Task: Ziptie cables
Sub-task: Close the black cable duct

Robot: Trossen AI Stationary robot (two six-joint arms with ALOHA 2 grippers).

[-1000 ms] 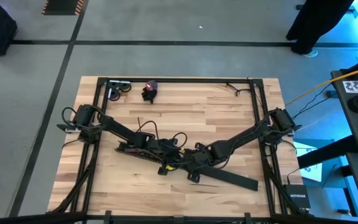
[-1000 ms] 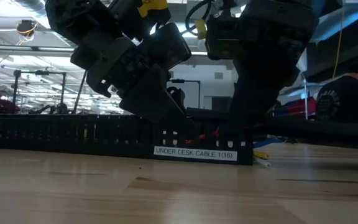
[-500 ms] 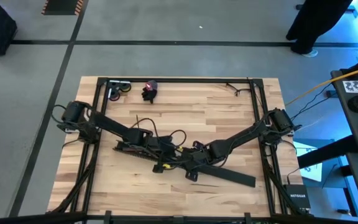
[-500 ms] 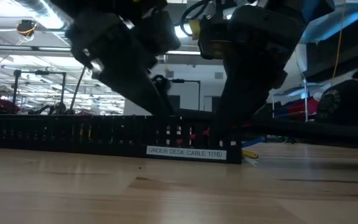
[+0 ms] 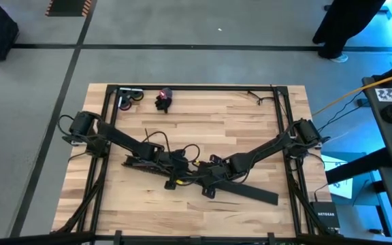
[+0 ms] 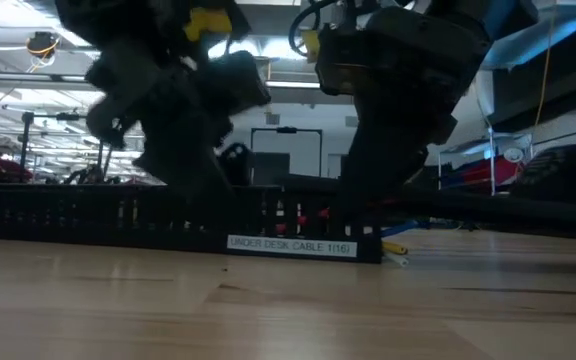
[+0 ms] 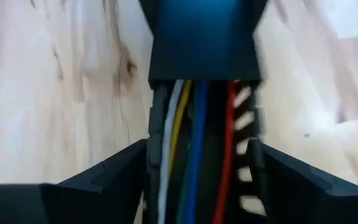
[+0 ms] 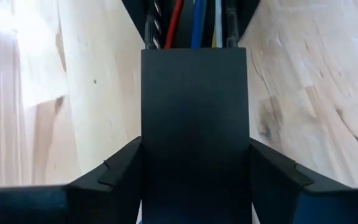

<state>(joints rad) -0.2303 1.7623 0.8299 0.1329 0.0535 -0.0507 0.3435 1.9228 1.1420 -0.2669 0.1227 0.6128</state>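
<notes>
**Cover half on, cables not yet tied**

Cables [image 7: 194, 143], white, yellow, blue and red, lie side by side inside the black slotted channel [image 5: 148, 165] near the middle of the desk [image 5: 209, 116].

High view: both arms reach inward and meet over the channel; its flat cover [image 5: 247, 192] slants away toward the right arm's side.

Low view: the channel runs across the desk, its label facing the camera, both wrists close above it.

Left wrist view: the left end effector [image 7: 197, 180] straddles the open channel, fingers spread either side of it and pinching nothing I can make out.

Right wrist view: the right end effector [image 8: 194, 171] has its fingers against both edges of the cover, holding it.

No zipties are visible in any view. To do this step well, I judge the right side should keep the cover square to the channel while the left presses stray wires down, so none gets trapped under an edge.
</notes>
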